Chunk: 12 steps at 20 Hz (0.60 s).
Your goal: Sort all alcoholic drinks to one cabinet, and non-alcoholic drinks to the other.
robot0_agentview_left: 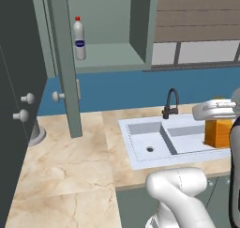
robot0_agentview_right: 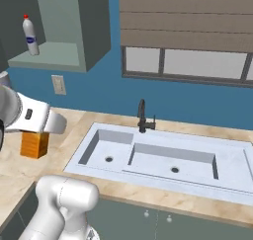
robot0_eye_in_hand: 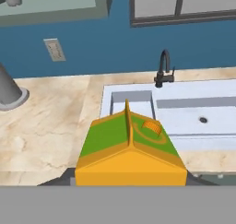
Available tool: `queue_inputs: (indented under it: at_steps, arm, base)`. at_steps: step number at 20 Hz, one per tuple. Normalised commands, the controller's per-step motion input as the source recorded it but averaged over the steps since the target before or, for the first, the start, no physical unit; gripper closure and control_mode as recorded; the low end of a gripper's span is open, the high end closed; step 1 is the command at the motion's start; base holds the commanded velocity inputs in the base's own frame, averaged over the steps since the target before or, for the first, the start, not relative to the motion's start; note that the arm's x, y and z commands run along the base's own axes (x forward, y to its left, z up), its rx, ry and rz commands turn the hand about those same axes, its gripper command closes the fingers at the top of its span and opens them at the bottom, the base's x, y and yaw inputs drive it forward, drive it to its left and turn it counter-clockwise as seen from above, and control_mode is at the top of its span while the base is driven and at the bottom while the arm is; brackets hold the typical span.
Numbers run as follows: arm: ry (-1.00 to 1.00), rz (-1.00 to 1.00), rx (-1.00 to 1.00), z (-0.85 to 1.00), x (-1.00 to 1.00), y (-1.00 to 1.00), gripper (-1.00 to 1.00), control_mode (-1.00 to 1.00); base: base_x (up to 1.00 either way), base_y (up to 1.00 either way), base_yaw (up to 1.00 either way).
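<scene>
Orange carton [robot0_eye_in_hand: 131,165] with a green gabled top is seen nearest in the hand view, pressed against the bottom edge where the gripper's jaws show on both sides of it; the carton appears to be held, lifted above the marble counter [robot0_agentview_left: 70,175]. In both base views the carton [robot0_agentview_right: 34,144] is partly covered by the white arm. Beyond it lies the pale double sink [robot0_agentview_right: 163,160] with a dark faucet [robot0_agentview_right: 143,116]. Farthest, the white bottle [robot0_agentview_left: 79,38] with a red cap is stood upright on the open cabinet's shelf [robot0_agentview_left: 112,56].
</scene>
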Motion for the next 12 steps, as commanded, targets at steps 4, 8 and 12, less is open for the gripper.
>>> queue_inputs:
  at_steps: [4,8,12]
  arm:
    - [0.0,0.09,0.0,0.0,0.0,0.86,1.0,-1.0]
    - [0.0,0.05,0.0,0.0,0.0,0.9,1.0,-1.0]
    - [0.0,0.03,0.0,0.03,0.0,0.84,1.0,-1.0]
  base:
    - [0.0,0.0,0.0]
    - [0.0,0.0,0.0]
    - [0.0,0.0,0.0]
